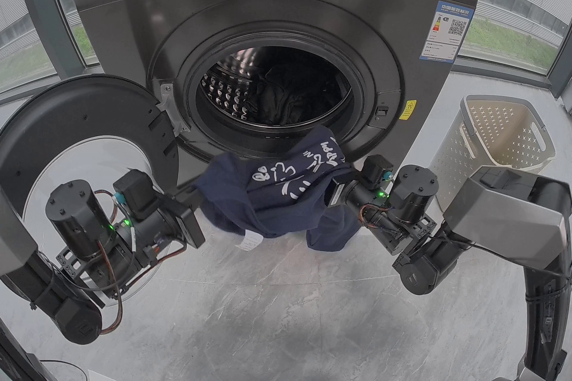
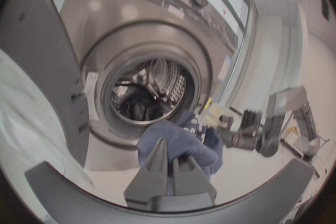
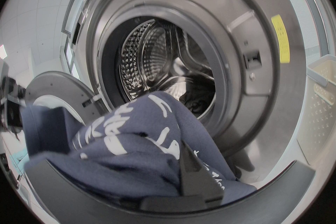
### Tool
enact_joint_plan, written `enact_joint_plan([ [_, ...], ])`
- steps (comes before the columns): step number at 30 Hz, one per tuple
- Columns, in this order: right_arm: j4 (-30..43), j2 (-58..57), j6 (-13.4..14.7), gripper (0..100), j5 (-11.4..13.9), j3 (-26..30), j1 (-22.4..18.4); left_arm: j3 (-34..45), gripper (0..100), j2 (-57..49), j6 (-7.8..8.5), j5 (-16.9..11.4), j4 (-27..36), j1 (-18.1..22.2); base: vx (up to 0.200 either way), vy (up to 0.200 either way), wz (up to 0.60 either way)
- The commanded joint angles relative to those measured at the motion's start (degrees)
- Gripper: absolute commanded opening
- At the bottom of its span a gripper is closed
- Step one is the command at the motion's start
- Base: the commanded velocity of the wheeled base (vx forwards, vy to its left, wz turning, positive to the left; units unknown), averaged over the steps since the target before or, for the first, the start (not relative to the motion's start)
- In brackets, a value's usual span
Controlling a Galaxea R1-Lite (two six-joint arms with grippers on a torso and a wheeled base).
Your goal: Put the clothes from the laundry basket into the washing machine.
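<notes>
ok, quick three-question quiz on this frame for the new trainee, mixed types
1. True or false: dark clothes lie in the drum.
2. How many grippers hold the navy printed garment? A none, B one, C two.
3. Fill in: the laundry basket stands on the robot's ___ of the washing machine.
Key: 1 true. 2 C, the left gripper and right gripper are both shut on it. 3 right.

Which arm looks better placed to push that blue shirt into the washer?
Probably the right. The right gripper holds the navy shirt just below the drum opening, where cloth already laps the rim; the left gripper grips the other end farther off, by the open door.
</notes>
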Motion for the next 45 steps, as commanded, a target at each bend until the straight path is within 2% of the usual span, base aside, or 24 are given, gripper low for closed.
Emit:
enact_joint_plan([
  [1, 0.0, -5.9, 0.1, 0, -0.1, 1.5, 1.4, 4.4, 0, 6.3, 1.59, -0.8, -0.3, 0.8, 0.000, 0.000, 0.00],
  [3, 0.1, -6.2, 0.2, 0, -0.1, 1.5, 2.0, 5.3, 0, 7.4, 1.85, -1.6, -0.3, 0.8, 0.000, 0.000, 0.00],
  [8, 0.1, -6.8, 0.2, 0, -2.6, 1.5, 3.4, 5.8, 0, 8.4, 3.52, -2.0, -0.3, 0.9, 0.000, 0.000, 0.00],
  [9, 0.1, -6.7, 0.3, 0, -2.6, 1.5, 3.4, 5.8, 100, 8.3, 3.52, -2.0, -0.3, 0.9, 0.000, 0.000, 0.00],
  [12, 0.1, -6.7, 0.2, 0, -2.7, 1.1, 3.7, 6.1, 100, 8.5, 2.73, -1.8, -0.2, 0.8, 0.000, 0.000, 0.00],
  [16, 0.2, -6.7, 0.2, 0, -2.7, 0.7, 3.8, 9.9, 100, 9.5, 3.26, -2.0, -0.2, 0.3, 0.000, 0.000, 0.00],
  [19, 0.1, -6.6, 0.2, 0, -2.8, 0.6, 3.7, 12.8, 100, 11.5, 4.75, -2.2, -0.2, -0.3, 0.000, 0.000, 0.00],
  [22, 0.1, -6.6, 0.2, 0, -2.8, 0.6, 3.7, 13.6, 100, 11.8, 5.02, -2.4, -0.2, -0.4, 0.000, 0.000, 0.00],
  [27, 0.1, -6.6, 0.2, 0, -2.8, 0.6, 3.8, 17.7, 100, 13.2, 7.13, -4.0, -0.2, -0.5, 0.000, 0.000, 0.00],
  [30, 0.1, -6.9, 0.4, 0, -2.9, 1.4, 5.1, 14.8, 100, 12.9, 7.21, -4.3, -0.3, -0.5, 0.000, 0.000, 0.00],
  [33, 0.1, -8.3, 0.5, 0, -3.0, 3.4, 6.7, 10.7, 100, 12.1, 6.42, -4.2, -0.4, -0.6, 0.000, 0.000, 0.00],
  [39, 0.2, -8.6, 0.7, 0, -3.1, 4.4, 7.9, 0.1, 100, 14.4, 4.23, -4.1, -0.3, -5.5, 0.000, 0.000, 0.00],
  [43, 0.3, -8.4, 0.7, 0, -3.2, 4.4, 8.9, -3.7, 100, 15.8, 4.14, -4.1, -0.3, -6.4, 0.000, 0.000, 0.00],
  [45, 0.4, -8.4, 0.7, 0, -3.6, 4.4, 9.9, -6.1, 100, 18.2, 4.84, -4.2, -0.3, -7.3, 0.000, 0.000, 0.00],
])
